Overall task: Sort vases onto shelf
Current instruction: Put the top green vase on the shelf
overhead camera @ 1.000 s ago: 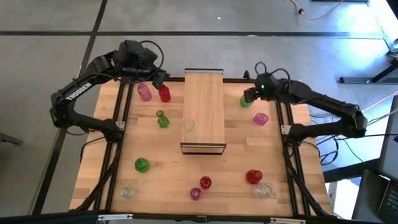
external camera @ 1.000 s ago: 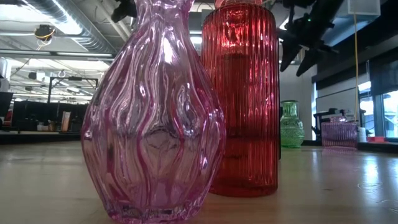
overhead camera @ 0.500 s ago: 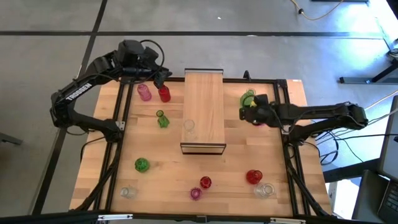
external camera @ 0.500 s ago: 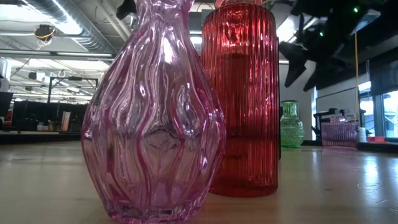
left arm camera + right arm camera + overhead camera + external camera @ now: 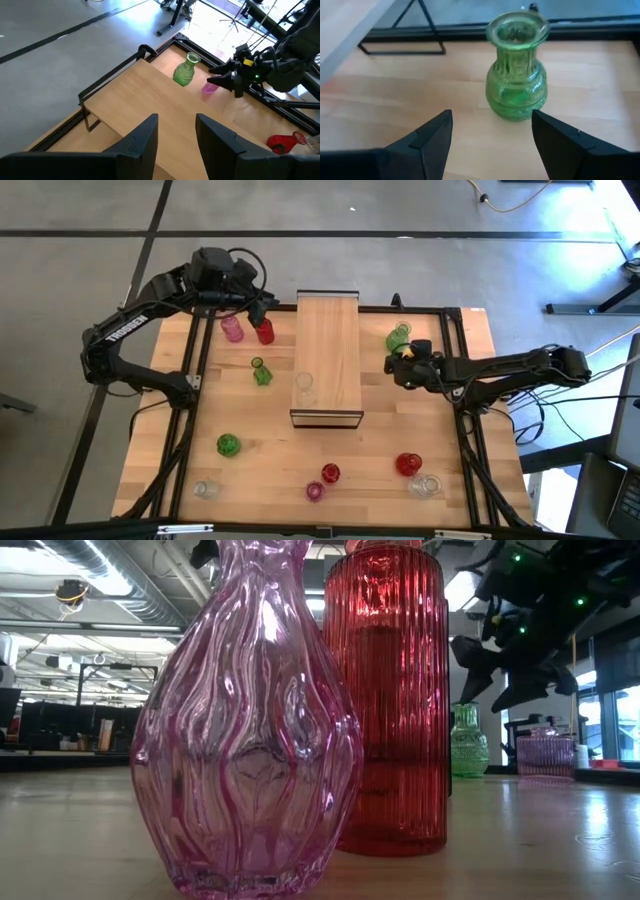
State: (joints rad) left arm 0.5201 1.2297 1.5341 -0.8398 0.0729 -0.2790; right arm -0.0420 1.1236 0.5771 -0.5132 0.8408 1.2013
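The light-wood shelf lies in the table's middle, with a clear vase standing on it. My right gripper hangs low and open just on the near side of a green vase that stands upright on the table. The fingers are short of the vase. A pink vase stands right beside that gripper. My left gripper waits open left of the shelf's far left corner, above a pink vase and a red vase.
More vases stand about: green and green on the left; clear, pink, red, red and clear along the near edge. Dark frame rails run down both table sides.
My right arm has swung from above the green vase toward the table's near edge and dropped low. Its gripper now sits beside the pink vase, facing the green one, with its fingers still apart. No vase has moved.
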